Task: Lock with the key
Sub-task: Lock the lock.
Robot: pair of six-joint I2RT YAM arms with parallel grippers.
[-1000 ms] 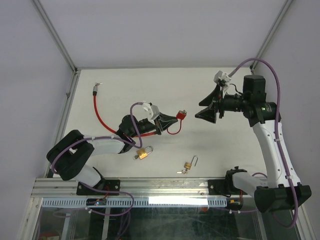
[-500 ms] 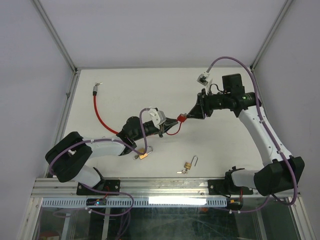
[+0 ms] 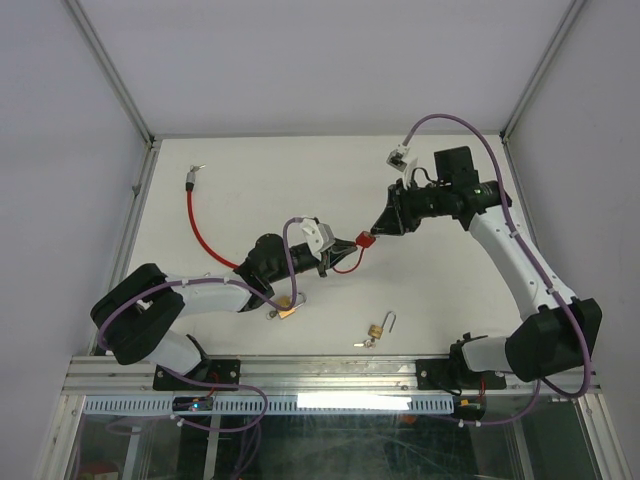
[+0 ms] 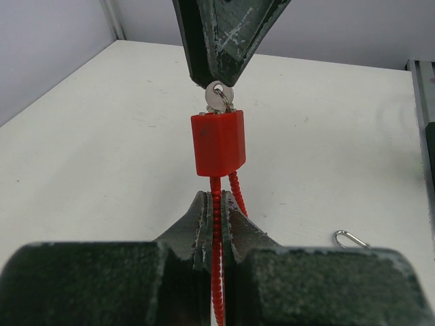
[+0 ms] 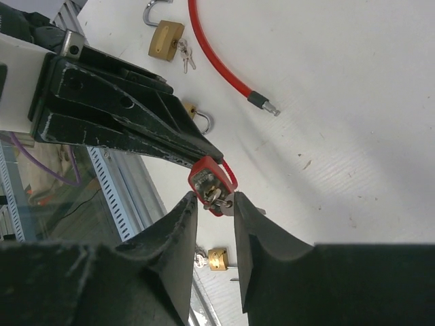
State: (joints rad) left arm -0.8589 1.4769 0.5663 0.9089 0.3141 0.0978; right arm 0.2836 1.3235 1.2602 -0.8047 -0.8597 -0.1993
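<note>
Red cable lock [image 4: 217,142] held aloft, silver key [image 4: 219,98] inserted

Left arm [image 3: 205,293], right arm [image 3: 515,262]: white links, black joints, purple cables [image 3: 447,117]; black tapered gripper fingers [image 5: 170,251], scuffed.

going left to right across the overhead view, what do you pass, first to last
loose end of the red cable → brass padlock by the left arm → left gripper → red lock body; right gripper and second padlock overlap it sideways, so left out
</note>
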